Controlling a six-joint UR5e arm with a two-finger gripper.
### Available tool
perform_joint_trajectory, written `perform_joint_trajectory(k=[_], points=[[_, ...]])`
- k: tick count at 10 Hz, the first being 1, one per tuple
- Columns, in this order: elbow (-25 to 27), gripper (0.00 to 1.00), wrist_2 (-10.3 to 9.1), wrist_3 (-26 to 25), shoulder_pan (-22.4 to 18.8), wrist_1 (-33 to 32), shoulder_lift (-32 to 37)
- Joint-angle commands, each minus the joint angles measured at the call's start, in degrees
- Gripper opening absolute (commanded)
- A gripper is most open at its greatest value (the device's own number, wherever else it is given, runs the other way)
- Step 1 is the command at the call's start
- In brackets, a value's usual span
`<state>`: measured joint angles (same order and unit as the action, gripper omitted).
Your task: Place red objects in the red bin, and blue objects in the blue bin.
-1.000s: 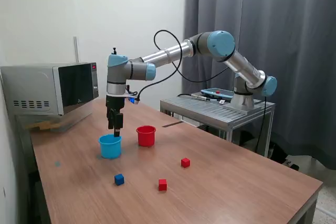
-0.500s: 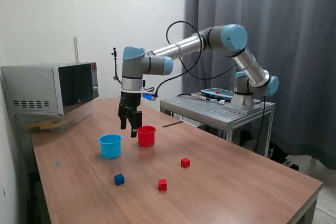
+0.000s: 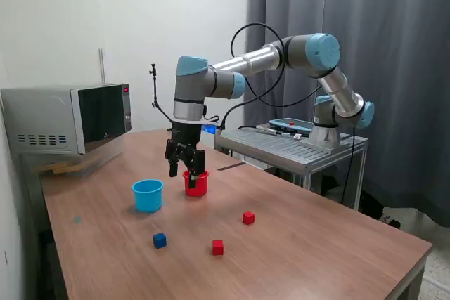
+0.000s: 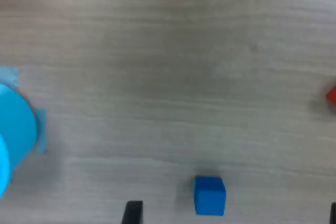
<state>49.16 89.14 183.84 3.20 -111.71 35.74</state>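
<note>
While the gripper (image 3: 183, 173) hangs low over the desk (image 3: 316, 244), its jaws stand spread and carry nothing, two dark fingertips (image 4: 133, 212) showing at the wrist view's edge. In the exterior view the jaws sit just in front of the red cup (image 3: 197, 183), overlapping its rim in that view, with the light blue cup (image 3: 148, 195) close by on the exterior view's left. One blue cube (image 3: 159, 240) lies on the bare wood nearer the camera, well apart from the jaws; the wrist view shows it just beside the fingertip line. Two red cubes rest further out: one (image 3: 248, 218) towards the exterior view's right, the other (image 3: 218, 246) nearer the front edge. Counted: two cups, one blue cube visible, two red cubes. Whether either cup contains anything cannot be told.
</note>
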Motion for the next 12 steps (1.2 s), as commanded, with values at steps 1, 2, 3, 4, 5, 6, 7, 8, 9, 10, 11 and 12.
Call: perform_joint_trajectory(k=[1, 2, 3, 4, 5, 6, 7, 8, 9, 10, 11, 12], points=[[-5.0, 1.00, -0.10, 0.1, -0.1, -0.5, -4.6], [-5.7, 1.00, -0.10, 0.4, 0.0, -0.5, -5.6], [-5.8, 1.00, -0.19, 0.6, 0.0, -0.6, -5.9], [-6.7, 1.00, -0.97, 0.6, -0.1, -0.7, -6.8], [-8.3, 1.00, -2.20, 0.7, -0.6, -0.8, -8.1], [-9.3, 1.00, -2.30, 0.7, -1.2, -1.6, -9.1], [-10.0, 1.00, -2.39, 0.7, -1.6, -1.9, -9.6], [-10.3, 1.00, -2.47, 0.7, -2.0, -2.0, -10.3], [-10.3, 1.00, -2.48, 0.7, -2.4, -2.1, -10.5], [-10.3, 1.00, -3.26, 0.6, -2.4, -2.2, -11.1], [-10.4, 1.00, -3.88, 0.7, -2.4, -2.2, -12.0], [-10.6, 1.00, -3.88, 0.7, -2.5, -2.3, -12.5]])
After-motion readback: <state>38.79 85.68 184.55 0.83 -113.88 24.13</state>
